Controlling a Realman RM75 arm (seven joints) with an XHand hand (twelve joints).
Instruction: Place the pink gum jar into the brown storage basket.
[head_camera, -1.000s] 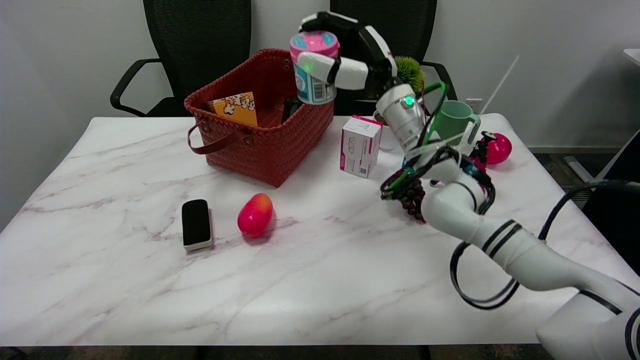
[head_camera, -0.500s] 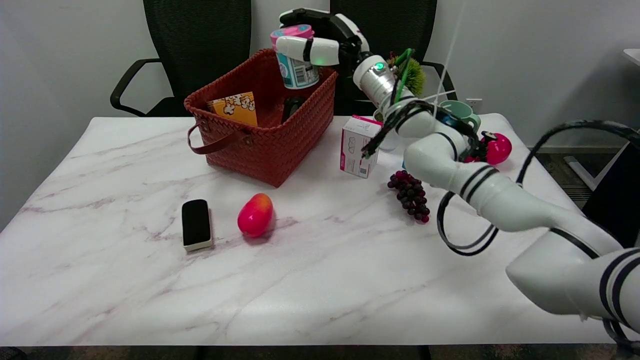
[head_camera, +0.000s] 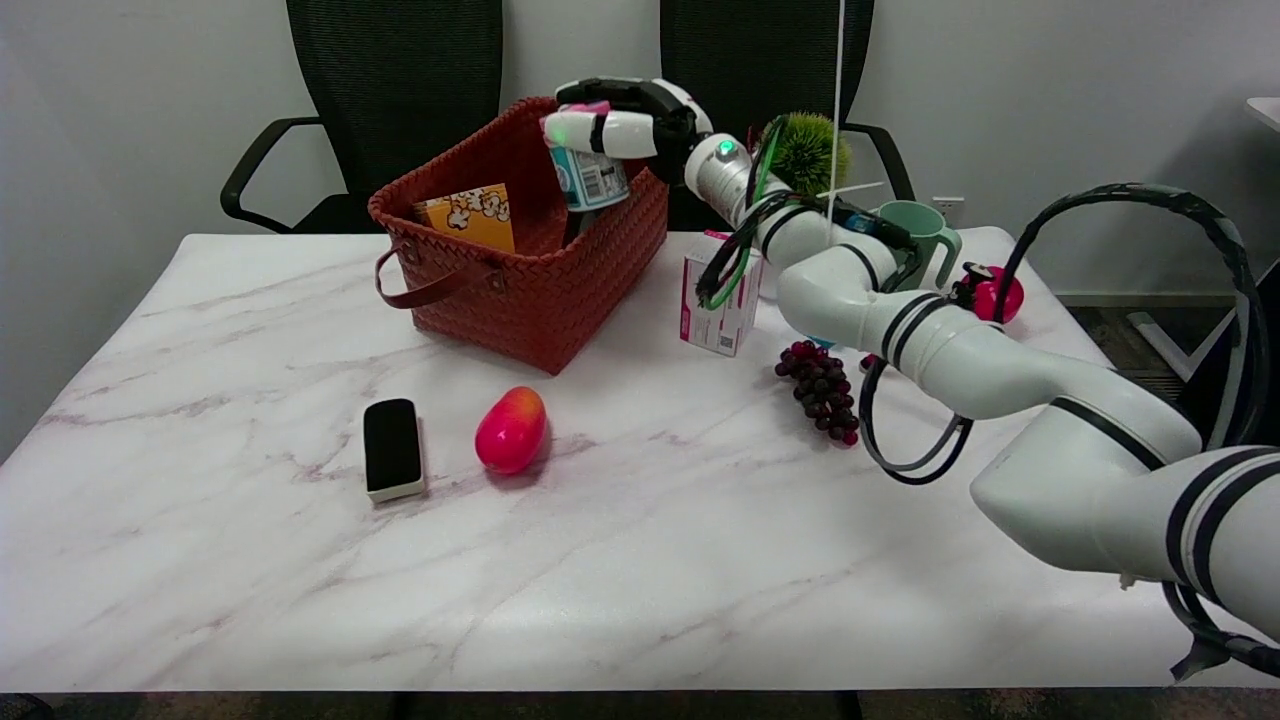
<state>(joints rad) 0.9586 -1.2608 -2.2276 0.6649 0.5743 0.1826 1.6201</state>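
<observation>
**Jar lowered into the mouth of the basket**

Over the last second the right hand (head_camera: 630, 125) has carried the pink gum jar (head_camera: 588, 170) leftward and down. A second ago the jar hung in the air above the far right corner of the brown storage basket (head_camera: 520, 290); half a second ago it was over the opening; now its lower part has dipped below the rim on the basket's right side, toward the far edge of the tabletop (head_camera: 640, 560). The arm has stretched out and flattened to get it there.

In my judgement the placing is nearly done: what seems to remain is a little more lowering and the release. Whether the jar's base already touches the basket floor cannot be told, since the woven wall hides it.

The hand holds the jar from above and the side, fingers wrapped over the pink lid and upper body, so little of the lid shows. The jar is tilted slightly, with a light blue-and-white label and a barcode panel facing the camera.

Inside the basket a yellow snack packet (head_camera: 468, 215) leans against the left wall, well apart from the jar, and a dark object just beside the jar is too hidden to name.
</observation>
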